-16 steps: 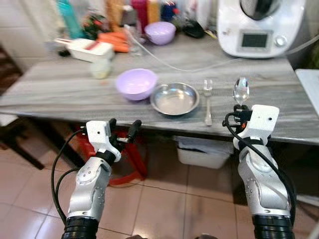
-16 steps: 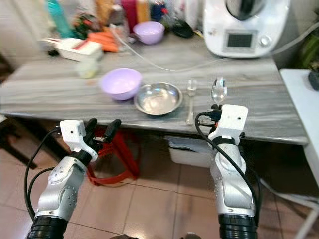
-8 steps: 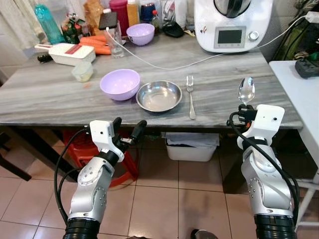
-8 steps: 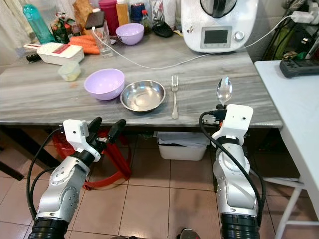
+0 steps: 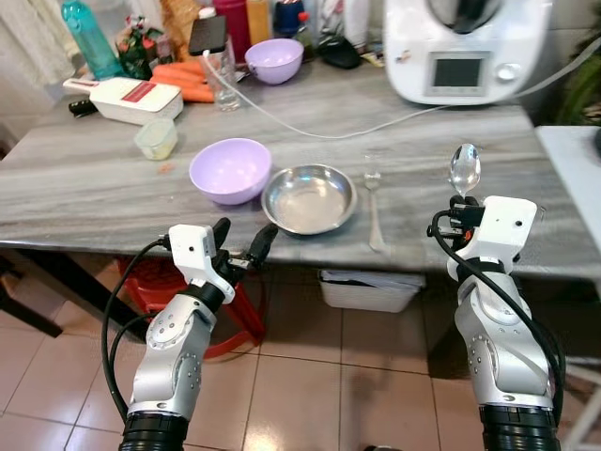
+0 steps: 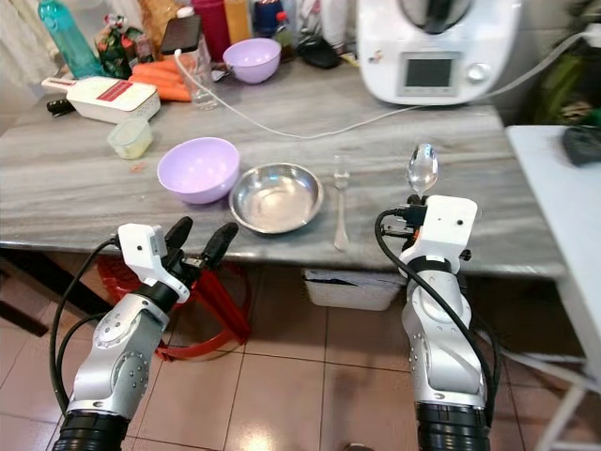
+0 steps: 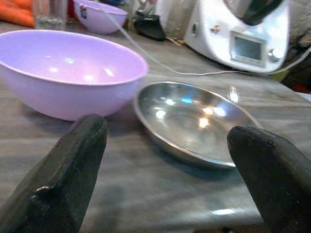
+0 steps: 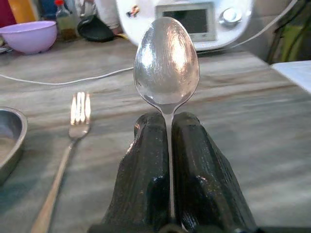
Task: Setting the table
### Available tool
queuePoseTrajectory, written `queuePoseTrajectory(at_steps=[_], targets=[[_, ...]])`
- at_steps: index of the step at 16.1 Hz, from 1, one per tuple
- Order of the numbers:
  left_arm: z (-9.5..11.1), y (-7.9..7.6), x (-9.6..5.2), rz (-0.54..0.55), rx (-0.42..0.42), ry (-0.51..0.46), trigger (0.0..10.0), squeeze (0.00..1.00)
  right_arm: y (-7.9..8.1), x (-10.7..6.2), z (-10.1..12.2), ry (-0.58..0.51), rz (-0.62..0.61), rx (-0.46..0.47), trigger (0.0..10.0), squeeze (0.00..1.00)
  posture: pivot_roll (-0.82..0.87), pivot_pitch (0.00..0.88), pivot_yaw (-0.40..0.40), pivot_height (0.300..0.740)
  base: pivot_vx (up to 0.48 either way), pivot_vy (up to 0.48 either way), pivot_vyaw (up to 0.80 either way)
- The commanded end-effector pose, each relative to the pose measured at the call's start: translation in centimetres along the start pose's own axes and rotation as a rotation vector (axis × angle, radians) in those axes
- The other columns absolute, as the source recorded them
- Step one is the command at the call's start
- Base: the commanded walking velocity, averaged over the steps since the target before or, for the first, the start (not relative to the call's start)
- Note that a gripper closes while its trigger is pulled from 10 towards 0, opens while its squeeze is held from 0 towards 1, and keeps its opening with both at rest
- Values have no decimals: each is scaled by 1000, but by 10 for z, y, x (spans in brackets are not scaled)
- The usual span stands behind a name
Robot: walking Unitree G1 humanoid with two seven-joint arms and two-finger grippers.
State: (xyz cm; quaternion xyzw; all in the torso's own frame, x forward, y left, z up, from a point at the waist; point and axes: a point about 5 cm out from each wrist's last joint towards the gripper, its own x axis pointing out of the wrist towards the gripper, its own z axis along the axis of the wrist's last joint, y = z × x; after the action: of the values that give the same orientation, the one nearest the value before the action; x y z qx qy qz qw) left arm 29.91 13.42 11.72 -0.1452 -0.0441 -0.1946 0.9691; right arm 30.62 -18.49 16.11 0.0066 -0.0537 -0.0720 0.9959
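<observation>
A steel bowl (image 5: 309, 197) sits near the front edge of the grey table (image 5: 113, 178), with a lilac bowl (image 5: 230, 170) to its left and a fork (image 5: 374, 202) to its right. My right gripper (image 8: 170, 136) is shut on a metal spoon (image 5: 464, 169), held up over the front part of the table, to the right of the fork. My left gripper (image 5: 239, 244) is open and holds nothing, above the table edge in front of the two bowls.
A white kitchen machine (image 5: 467, 47) stands at the back right, its cable (image 5: 319, 120) running across the table. Bottles, carrots, a second lilac bowl (image 5: 274, 58) and a white grater (image 5: 124, 97) crowd the back left. A red stool (image 5: 155, 282) and white bin (image 5: 371, 291) sit under the table.
The view has shifted and the table now looks closer. Both grippers keep their poses, the right still holding the spoon up.
</observation>
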Motion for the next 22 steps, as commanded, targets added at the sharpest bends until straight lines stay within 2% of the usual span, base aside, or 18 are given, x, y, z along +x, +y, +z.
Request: queuePoseTrajectory(at_steps=[1,6,10,17,20,22], targets=[[2,3,-3,4,10,-2,10000,0,2,-1,3,-16,-1,4,10000,0,-106,120,106,740,360,0,0],[3,3,-4,10,13,-2,10000,0,1,-1,3,-18,-1,-2,10000,0,-106,118,105,740,325,0,0],[4,3,-11,13,11,-7,10000,0,0,-2,1,-15,-8,-8,10000,0,-102,116,102,740,0,0,0],[4,4,-30,-95,47,44,10000,0,-6,1,-3,18,-26,-13,10000,0,-98,112,95,740,0,0,0],[6,3,-34,-144,40,59,10000,0,-5,4,-8,62,-13,-9,10000,0,-95,111,95,740,0,0,0],[4,-3,-39,-224,35,92,10000,0,-1,4,-17,127,18,-6,10000,0,-93,111,95,740,0,0,0]])
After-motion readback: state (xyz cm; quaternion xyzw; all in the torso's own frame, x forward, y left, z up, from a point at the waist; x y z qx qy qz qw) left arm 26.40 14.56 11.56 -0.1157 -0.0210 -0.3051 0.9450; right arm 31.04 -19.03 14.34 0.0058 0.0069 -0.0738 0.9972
